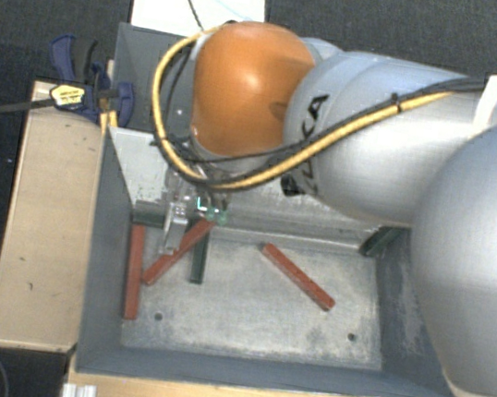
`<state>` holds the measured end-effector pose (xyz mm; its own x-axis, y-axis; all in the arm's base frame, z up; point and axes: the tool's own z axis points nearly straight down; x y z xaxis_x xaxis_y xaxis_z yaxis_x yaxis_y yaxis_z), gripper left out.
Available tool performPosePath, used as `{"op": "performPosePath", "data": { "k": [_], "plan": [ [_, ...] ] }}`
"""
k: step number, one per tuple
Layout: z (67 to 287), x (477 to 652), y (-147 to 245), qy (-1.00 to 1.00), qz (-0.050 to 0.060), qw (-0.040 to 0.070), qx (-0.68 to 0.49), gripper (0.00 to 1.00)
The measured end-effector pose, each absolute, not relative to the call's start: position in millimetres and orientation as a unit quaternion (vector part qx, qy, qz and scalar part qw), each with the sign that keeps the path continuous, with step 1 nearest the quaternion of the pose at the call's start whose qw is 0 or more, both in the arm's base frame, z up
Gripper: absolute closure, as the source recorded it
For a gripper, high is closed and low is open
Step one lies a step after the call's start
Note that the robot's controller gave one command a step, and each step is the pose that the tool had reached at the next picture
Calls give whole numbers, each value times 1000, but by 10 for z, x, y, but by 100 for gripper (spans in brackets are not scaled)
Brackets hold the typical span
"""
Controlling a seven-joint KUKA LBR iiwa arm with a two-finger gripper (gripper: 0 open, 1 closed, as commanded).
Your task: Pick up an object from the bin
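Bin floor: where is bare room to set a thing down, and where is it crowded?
Bare floor runs along the near wall, below the middle red-brown stick, and also between that stick and the dark stick. The left side is crowded: the gripper hangs over a slanted red-brown stick, next to an upright red-brown stick by the left wall.

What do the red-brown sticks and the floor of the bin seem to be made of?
The red-brown sticks look like painted wood or plastic: matte, even colour, straight edges; which one is unclear. The bin floor looks like grey metal: dull, speckled, scuffed.
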<state>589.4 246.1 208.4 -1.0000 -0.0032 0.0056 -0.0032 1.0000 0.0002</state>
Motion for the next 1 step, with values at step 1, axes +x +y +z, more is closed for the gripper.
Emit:
{"op": "performPosePath", "data": {
  "k": [1],
  "plan": [
    [865, 5591, 2135, -946, 0, 2, 325, 0]
  ]
}}
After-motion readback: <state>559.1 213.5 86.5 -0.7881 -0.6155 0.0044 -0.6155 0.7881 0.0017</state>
